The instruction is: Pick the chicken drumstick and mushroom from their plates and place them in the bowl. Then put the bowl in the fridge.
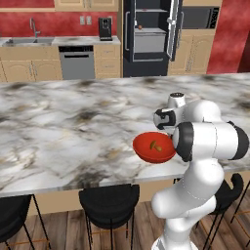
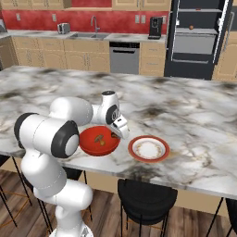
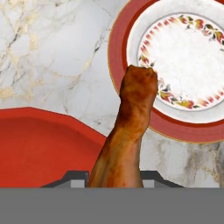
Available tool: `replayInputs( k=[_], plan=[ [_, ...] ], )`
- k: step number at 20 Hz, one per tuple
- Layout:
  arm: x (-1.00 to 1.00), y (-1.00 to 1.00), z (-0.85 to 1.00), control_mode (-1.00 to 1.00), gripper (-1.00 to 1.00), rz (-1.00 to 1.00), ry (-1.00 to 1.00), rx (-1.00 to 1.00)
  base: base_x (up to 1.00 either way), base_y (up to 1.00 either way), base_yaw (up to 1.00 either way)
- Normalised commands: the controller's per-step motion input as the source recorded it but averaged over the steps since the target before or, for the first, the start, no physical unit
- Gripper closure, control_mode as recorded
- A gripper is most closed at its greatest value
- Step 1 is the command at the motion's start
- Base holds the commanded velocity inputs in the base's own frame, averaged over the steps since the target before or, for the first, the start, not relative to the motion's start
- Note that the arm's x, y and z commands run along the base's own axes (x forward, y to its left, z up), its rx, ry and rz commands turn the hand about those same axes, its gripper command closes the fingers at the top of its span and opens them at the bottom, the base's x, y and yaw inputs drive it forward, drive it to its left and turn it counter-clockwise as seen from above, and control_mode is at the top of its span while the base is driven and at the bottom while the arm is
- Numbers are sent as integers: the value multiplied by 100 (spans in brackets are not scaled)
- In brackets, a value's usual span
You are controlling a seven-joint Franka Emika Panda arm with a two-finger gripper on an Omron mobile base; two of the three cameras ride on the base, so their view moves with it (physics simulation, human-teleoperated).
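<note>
No readable writing or brand marks anywhere; the only pattern is a floral ring of red, green and yellow on the white centre of the red-rimmed plate (image 3: 186, 57). The gripper (image 2: 119, 132) has its fingers narrowed on the chicken drumstick (image 3: 127, 135), which sticks out ahead of the hand with its knobbed end over the plate's near rim in the hand view. The red bowl (image 2: 98, 141) sits on the marble island counter (image 1: 58, 122) near its front edge, just left of the red-rimmed plate and apart from it. A small brown mushroom (image 1: 155, 145) lies inside the bowl. The gripper hangs over the bowl's right rim, between bowl and plate. Front edge of the counter runs just below bowl and plate, with black stools (image 1: 108, 205) tucked underneath. Wide bare marble lies beyond and to both sides of the dishes. Across the room the black fridge (image 1: 150, 36) stands with doors open, grey shelves showing, a small orange item on one shelf. Grey dishwasher (image 1: 76, 62) and sink (image 1: 27, 42) lie along the back wall.
</note>
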Motion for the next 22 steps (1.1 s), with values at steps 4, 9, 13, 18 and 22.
replayInputs(
  k=[4, 9, 13, 18, 22],
  plan=[
    [0, 0, 0, 100, 100, 0, 0, 0, 0, 0, 0],
    [0, 0, 0, 100, 100, 0, 0, 0, 0, 0, 0],
    [0, 0, 0, 100, 100, 0, 0, 0, 0, 0, 0],
    [0, 0, 0, -100, 100, 0, 0, 0, 0, 0, 0],
    [0, 0, 0, -100, 100, 0, 0, 0, 0, 0, 0]
  ],
)
